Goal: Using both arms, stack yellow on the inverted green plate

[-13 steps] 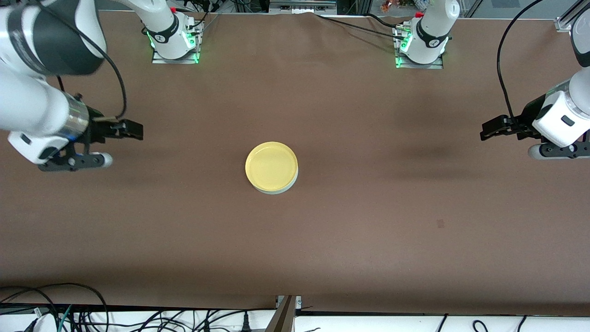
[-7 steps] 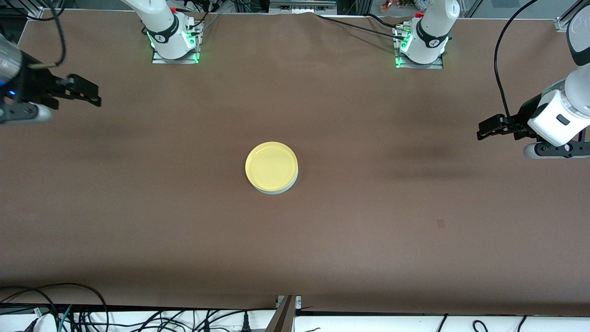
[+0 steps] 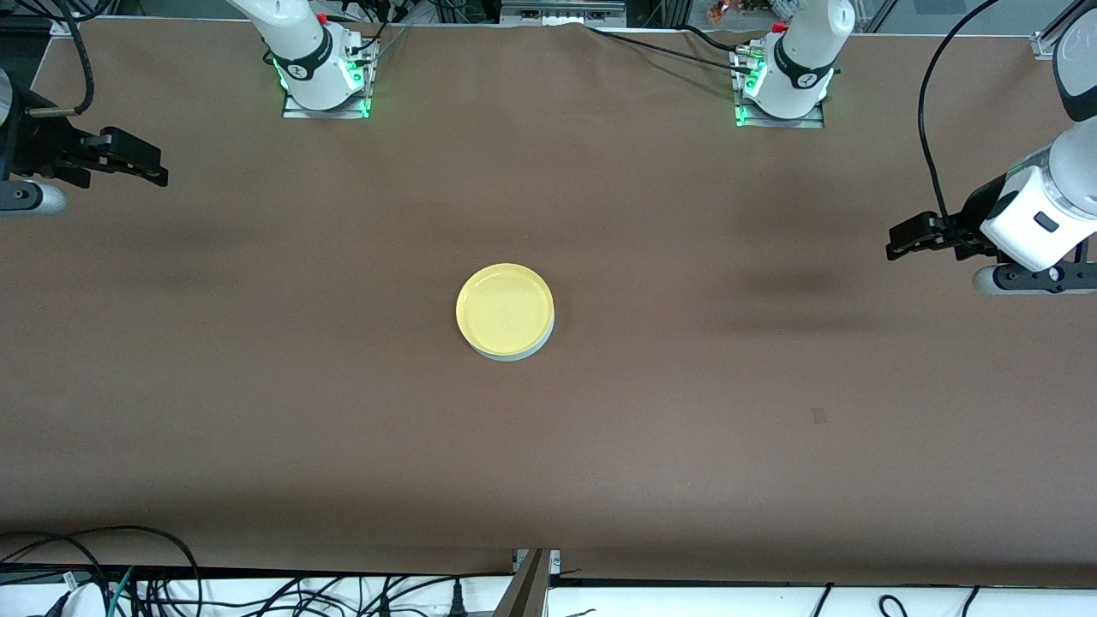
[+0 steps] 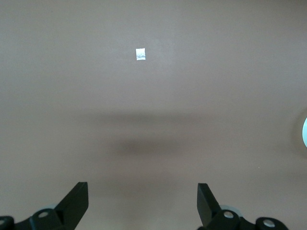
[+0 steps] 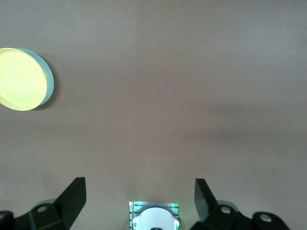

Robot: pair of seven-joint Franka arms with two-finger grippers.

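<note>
Yellow [image 3: 504, 307] sits on the green plate [image 3: 524, 351] mid-surface; we see the right gripper [image 3: 141, 163] has withdrawn farther from it, left gripper [image 3: 908, 240] waiting, both jaws open: stacking looks complete.

Both arms are glossy white with black joint bands, and each base, upper left [image 3: 319, 64] and upper right [image 3: 788, 73] of the front view, sits on a metal plate lit by green lamps, with a small red part on top. The left gripper [image 3: 910, 238] and right gripper [image 3: 137, 161] are matte black with wedge-shaped fingers [image 4: 76, 203], beside silver-grey cylindrical wrist cameras. Black cables loop along the forearms.
</note>
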